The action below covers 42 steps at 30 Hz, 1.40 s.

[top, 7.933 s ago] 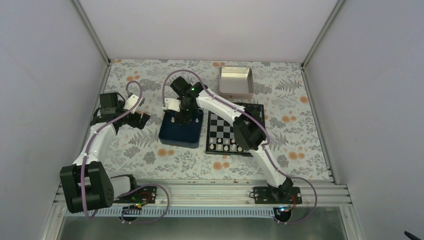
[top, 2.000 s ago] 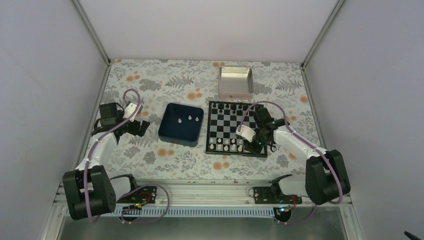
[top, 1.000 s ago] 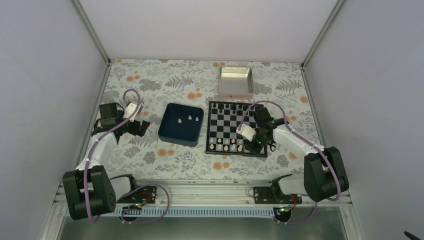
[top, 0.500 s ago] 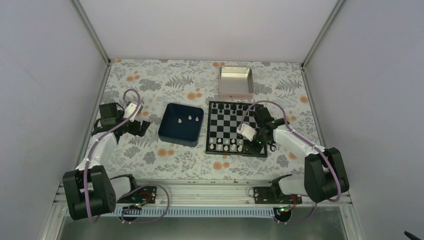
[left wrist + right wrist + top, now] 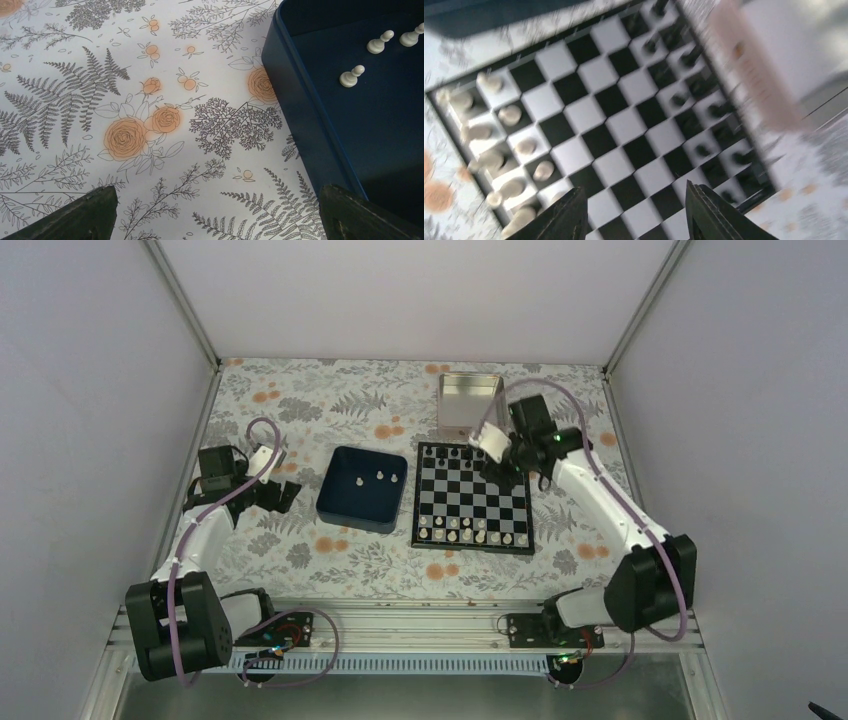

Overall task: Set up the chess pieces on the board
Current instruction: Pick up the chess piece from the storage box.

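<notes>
The chequered board [image 5: 470,495] lies right of centre. Several white chess pieces [image 5: 465,531] stand in its two near rows, and black ones line the far rows. Three more white chess pieces [image 5: 380,477] stand in the dark blue tray [image 5: 345,510]. They also show in the left wrist view as white pieces [image 5: 351,77] in the tray [image 5: 310,125]. My right gripper [image 5: 497,455] hovers open and empty over the board's far right corner. The blurred right wrist view shows the right gripper [image 5: 633,200] above the board [image 5: 624,125]. My left gripper [image 5: 280,490] rests open and empty left of the tray.
A silver tin [image 5: 471,405] stands behind the board, close to the right gripper. The floral cloth [image 5: 150,100] covers the table. The enclosure walls rise at the left, right and back.
The right gripper has risen from the board's near right squares and swung to its far right corner. The left arm has not moved.
</notes>
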### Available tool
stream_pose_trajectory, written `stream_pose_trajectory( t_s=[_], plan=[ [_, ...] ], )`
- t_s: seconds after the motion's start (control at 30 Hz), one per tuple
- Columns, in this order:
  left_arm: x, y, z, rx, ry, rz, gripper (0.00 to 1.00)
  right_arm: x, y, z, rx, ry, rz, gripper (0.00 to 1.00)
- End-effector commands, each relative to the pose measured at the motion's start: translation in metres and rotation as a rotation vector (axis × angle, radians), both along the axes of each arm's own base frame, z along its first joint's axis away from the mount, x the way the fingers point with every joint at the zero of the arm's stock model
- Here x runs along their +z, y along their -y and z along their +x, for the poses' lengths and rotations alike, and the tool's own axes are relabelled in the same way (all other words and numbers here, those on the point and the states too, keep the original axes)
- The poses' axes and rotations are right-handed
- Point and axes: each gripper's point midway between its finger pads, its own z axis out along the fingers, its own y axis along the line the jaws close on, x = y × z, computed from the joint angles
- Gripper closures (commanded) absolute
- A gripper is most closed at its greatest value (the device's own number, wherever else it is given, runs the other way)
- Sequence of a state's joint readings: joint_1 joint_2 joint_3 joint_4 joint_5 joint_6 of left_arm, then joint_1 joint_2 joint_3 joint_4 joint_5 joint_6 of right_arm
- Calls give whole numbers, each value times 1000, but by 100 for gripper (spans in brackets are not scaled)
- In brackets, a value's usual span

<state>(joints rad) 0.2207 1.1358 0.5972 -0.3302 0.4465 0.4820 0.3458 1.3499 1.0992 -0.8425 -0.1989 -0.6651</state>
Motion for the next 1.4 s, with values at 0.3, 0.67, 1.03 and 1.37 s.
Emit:
stream_pose_trajectory(
  t_s=[0.3, 0.67, 1.03, 1.37],
  plan=[
    [2, 8, -5, -40, 8, -33, 0, 39, -170, 61, 310, 95, 11, 48],
    [7, 4, -5, -22, 32, -26, 0, -29, -282, 55, 496, -1, -11, 48],
    [10, 4, -6, -29, 40, -39, 0, -92, -309, 64, 508, -14, -94, 43],
    [12, 5, -7, -36, 45, -51, 0, -121, -304, 64, 485, -47, -126, 43]
  ],
)
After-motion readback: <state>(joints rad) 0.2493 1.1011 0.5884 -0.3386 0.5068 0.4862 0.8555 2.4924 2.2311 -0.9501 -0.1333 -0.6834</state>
